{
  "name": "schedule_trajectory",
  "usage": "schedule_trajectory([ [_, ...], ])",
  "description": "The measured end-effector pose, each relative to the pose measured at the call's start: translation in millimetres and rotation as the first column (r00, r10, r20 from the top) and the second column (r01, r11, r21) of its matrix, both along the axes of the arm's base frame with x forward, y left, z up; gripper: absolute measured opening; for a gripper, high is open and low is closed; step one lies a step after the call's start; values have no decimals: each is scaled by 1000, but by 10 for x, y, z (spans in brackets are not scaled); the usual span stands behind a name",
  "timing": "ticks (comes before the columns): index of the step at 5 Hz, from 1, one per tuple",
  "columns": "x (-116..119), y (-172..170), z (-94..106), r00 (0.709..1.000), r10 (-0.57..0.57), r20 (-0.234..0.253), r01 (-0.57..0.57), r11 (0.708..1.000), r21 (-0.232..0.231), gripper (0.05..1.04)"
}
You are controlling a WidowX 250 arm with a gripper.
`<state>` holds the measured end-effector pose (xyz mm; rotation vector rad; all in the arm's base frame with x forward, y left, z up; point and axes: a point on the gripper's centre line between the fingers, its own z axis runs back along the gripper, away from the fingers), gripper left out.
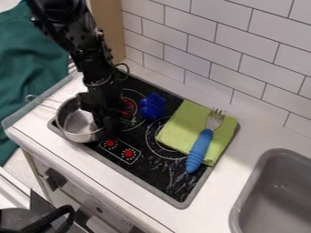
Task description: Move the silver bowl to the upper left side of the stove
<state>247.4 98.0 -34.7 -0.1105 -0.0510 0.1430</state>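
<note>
— Silver bowl [77, 126]?
— Upright at left end of stove [164, 179], overlapping its left border.
— Tool [107, 122]?
— Down at bowl's right side. Can't tell how far open, or whether holding the bowl.
— Edges, room?
— Strip of white surface [79, 158] between bowl and front edge. Clear panel [19, 111] along left edge. Rightward: blue object [153, 107], then green cloth [181, 124] under blue-handled fork [199, 151]. Farther right, sink [242, 205].
</note>
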Motion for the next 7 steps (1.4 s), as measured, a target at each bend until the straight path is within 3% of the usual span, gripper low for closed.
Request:
schedule_trajectory([
  [1,-105,-95,139,999,22,25,-22,1000,2,69],
  [2,-100,-201,343,990,72,123,-74,997,15,61],
  [3,36,-292,562,973,90,214,-101,994,37,61],
  [4,248,-340,697,964,50,259,-68,996,60,61],
  [7,795,-195,640,969,3,249,-25,996,86,61],
])
